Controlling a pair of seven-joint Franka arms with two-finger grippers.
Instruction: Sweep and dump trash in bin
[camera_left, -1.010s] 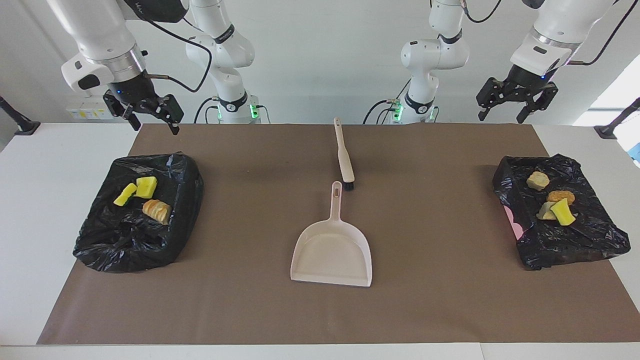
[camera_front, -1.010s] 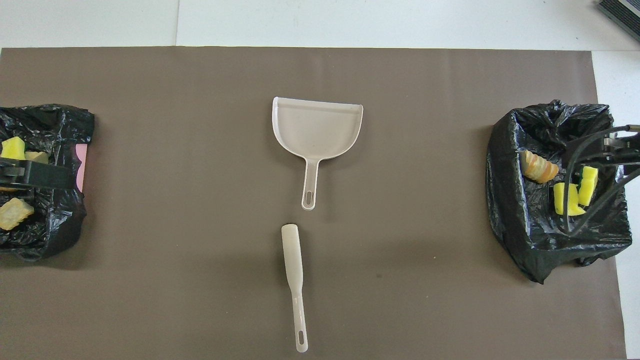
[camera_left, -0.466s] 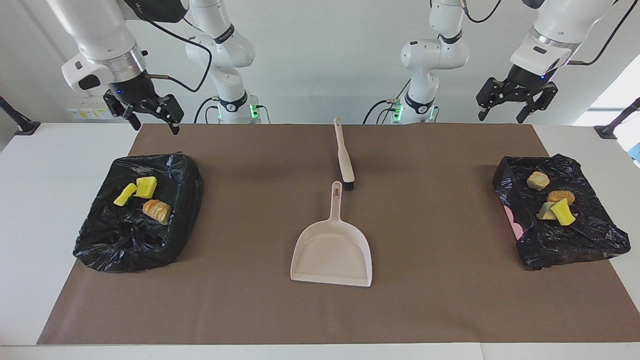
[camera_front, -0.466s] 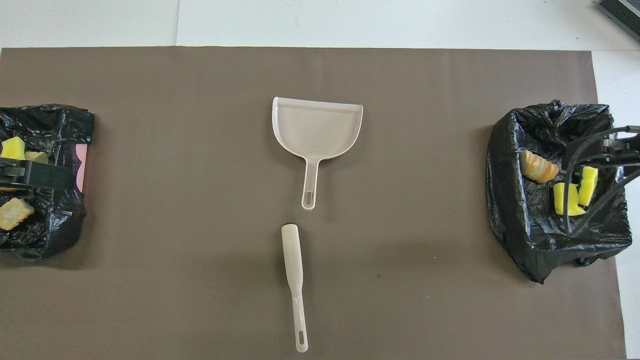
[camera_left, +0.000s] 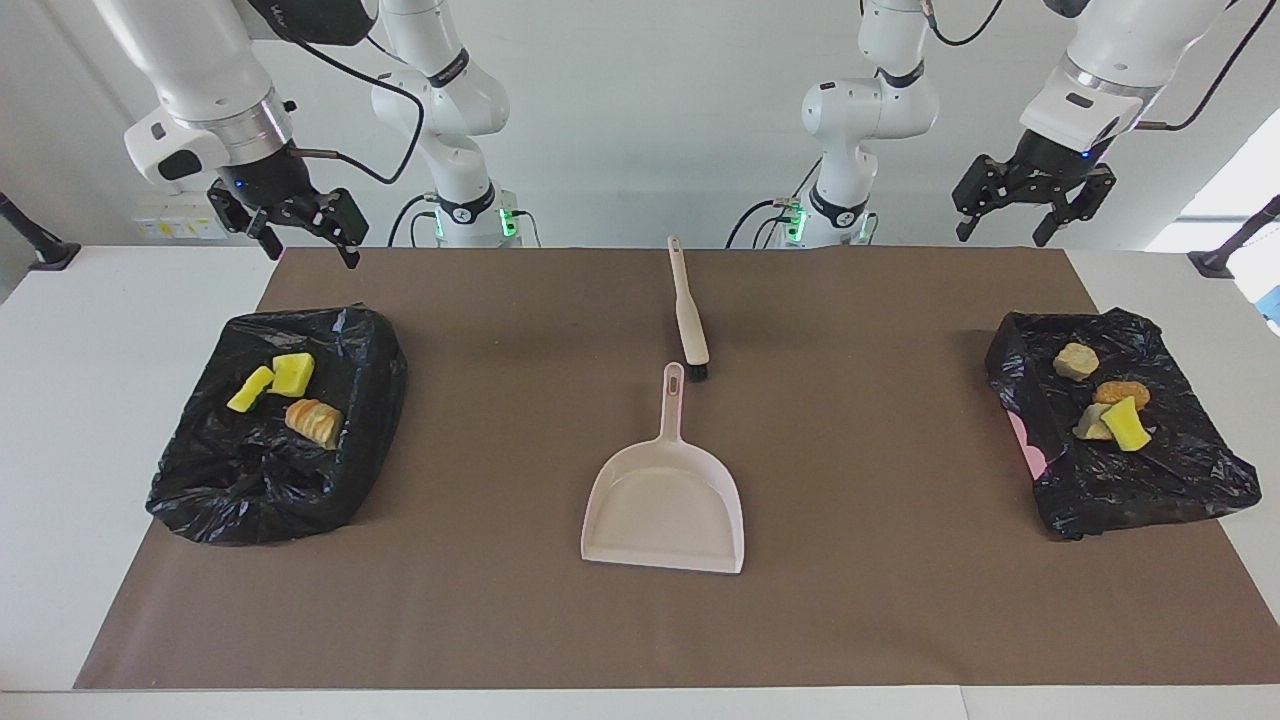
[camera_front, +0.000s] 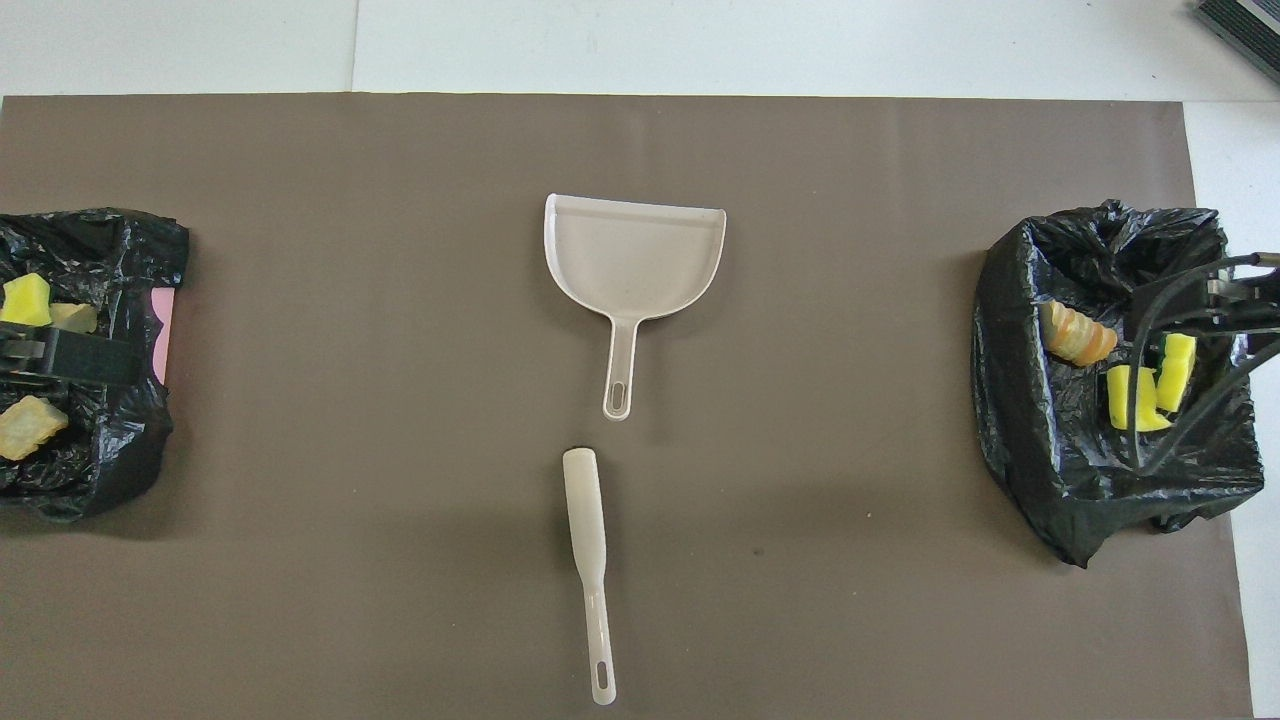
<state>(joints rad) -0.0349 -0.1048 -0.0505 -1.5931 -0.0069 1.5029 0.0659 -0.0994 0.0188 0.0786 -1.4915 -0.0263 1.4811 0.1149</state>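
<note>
Trash sits in two lots, one at each end of the brown mat.

Left side of the facing view: a black bag-lined bin holds two yellow sponge pieces lying side by side, touching, and a striped bread chunk just below them in frame, its long axis slanting down toward the frame's right. In the overhead view the same lot shows at the right edge, partly crossed by dark cables.

Right side of the facing view: a second black bag-lined bin holds four pieces: a pale lump uppermost, an orange-brown bread chunk below it, then a grey-green piece touching a yellow sponge wedge that points up and toward the frame's left.

Centre of frame: beige dustpan, mouth toward the frame bottom, handle pointing up toward the robots. Brush lies just above it, nearly in line, bristle end beside the dustpan's handle tip, handle toward the robots. Whether they touch cannot be told.

Right gripper, upper left of the facing view, hangs in the air over the mat edge above the first bin, fingers apart, holding nothing. Left gripper, upper right, hangs above the second bin's end, fingers apart, holding nothing.
</note>
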